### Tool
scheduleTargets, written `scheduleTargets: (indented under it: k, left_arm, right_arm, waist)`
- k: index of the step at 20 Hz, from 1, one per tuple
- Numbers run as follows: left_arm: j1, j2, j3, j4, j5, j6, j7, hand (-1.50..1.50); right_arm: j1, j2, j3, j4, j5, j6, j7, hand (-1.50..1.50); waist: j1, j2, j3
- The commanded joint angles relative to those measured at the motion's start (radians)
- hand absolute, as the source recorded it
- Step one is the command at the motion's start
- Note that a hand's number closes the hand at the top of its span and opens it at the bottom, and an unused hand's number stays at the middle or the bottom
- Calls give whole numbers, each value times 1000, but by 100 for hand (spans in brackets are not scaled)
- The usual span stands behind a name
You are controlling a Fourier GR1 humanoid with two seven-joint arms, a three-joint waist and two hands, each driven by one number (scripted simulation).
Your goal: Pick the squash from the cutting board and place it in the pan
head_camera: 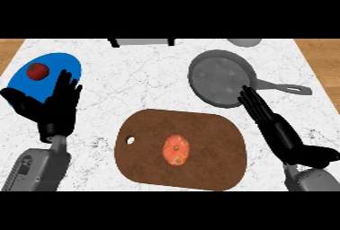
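The white marble worktop (166, 90) carries everything. Near the middle lies the brown cutting board (181, 150), rounded at its corners, with a rough wooden look and a small hole at its left side. Far right stands the grey round metal pan (222, 77), its handle pointing right. Far left is a blue plate (56, 67) with a red tomato (37, 71). The left hand (58, 105) and the right hand (272, 123) are both open, fingers straight, holding nothing. The orange squash (176, 150) lies on the board, untouched, so the picking and the placing both seem not yet done.
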Motion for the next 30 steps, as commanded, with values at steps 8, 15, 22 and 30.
scheduleTargets:
  k: [8, 15, 22, 30]
  left_arm:
    - [-25, 135, -244, -66, -173, -213, -5, 0]
    - [27, 196, -223, -143, -187, -292, 38, 0]
    - [61, 185, -243, -151, -185, -315, 12, 0]
    - [13, 165, -229, -106, -203, -315, 8, 0]
  right_arm:
    - [-197, -262, 135, 205, 441, -171, 341, 150]
    - [-118, 129, 174, 231, 552, -564, 510, -150]
    - [-329, 42, 353, 142, 708, -280, 977, -150]
    - [-552, 112, 376, 162, 490, 206, 1321, -150]
  waist:
    - [71, 26, -26]
    - [41, 23, 0]
    - [54, 18, -3]
    - [57, 25, -3]
